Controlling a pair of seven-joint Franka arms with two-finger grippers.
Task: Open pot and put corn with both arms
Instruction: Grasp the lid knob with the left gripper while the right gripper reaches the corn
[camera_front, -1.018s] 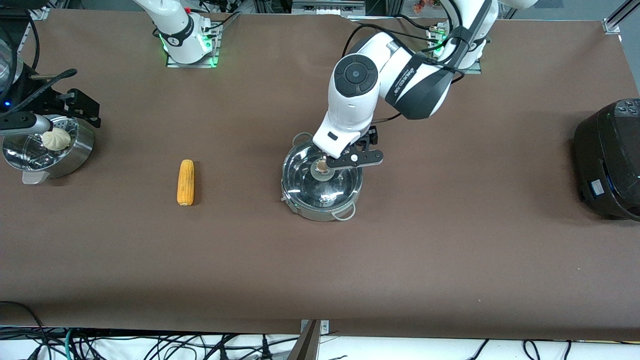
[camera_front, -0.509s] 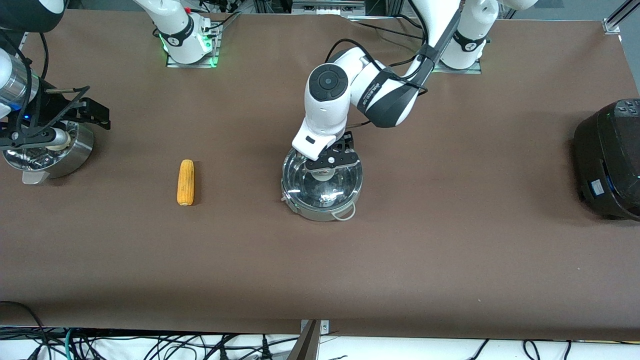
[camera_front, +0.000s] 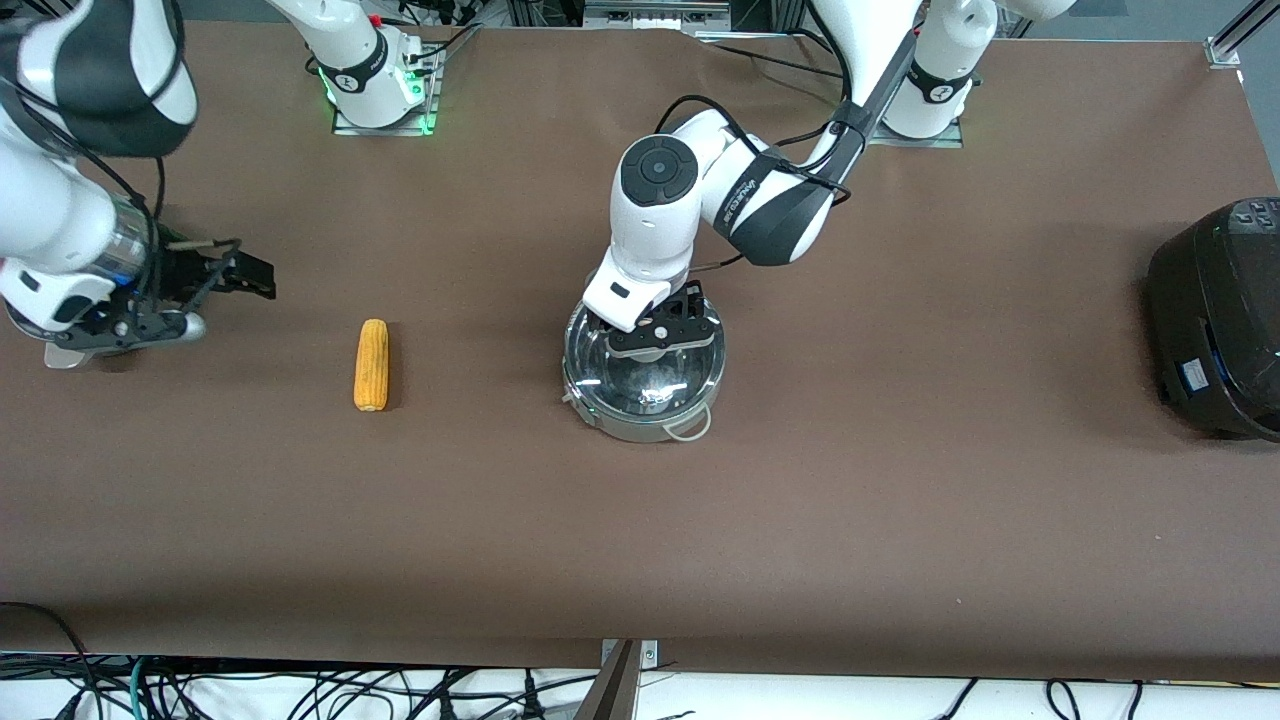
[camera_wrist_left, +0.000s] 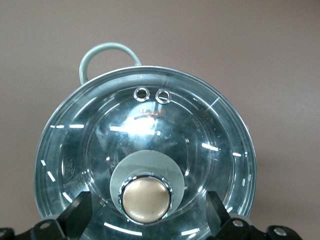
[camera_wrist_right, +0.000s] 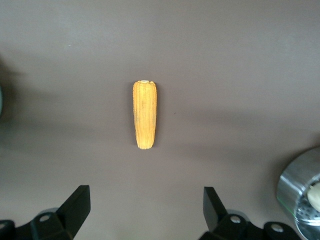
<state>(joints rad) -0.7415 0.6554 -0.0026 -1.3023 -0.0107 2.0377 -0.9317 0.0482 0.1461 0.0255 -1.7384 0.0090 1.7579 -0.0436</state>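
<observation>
Your left gripper (camera_front: 660, 335) sits low over the pot (camera_front: 643, 375), right above the glass lid (camera_wrist_left: 145, 160). In the left wrist view its fingers (camera_wrist_left: 77, 215) stand wide apart with the tan knob (camera_wrist_left: 145, 200) centred between them, a clear gap on each side, so nothing is clamped. The lid is on the pot, and one loop handle (camera_wrist_left: 107, 52) shows at the rim. The pot stands near the middle of the table (camera_front: 900, 500).

Your right gripper (camera_front: 215, 272) hangs in the air toward the right arm's end of the table, above the bare surface between the steamer bowl (camera_wrist_right: 302, 197) and the corn (camera_front: 371, 364). Its fingers (camera_wrist_right: 75, 205) are spread too and hold nothing. In the right wrist view you see the corn lying lengthwise on the table ahead of the gap between the fingertips, well apart from them and roughly in line with the middle of that gap. The corn lies flat, beside the pot toward the right arm's end, well apart from it.

A black rice cooker (camera_front: 1215, 320) stands at the left arm's end of the table.
</observation>
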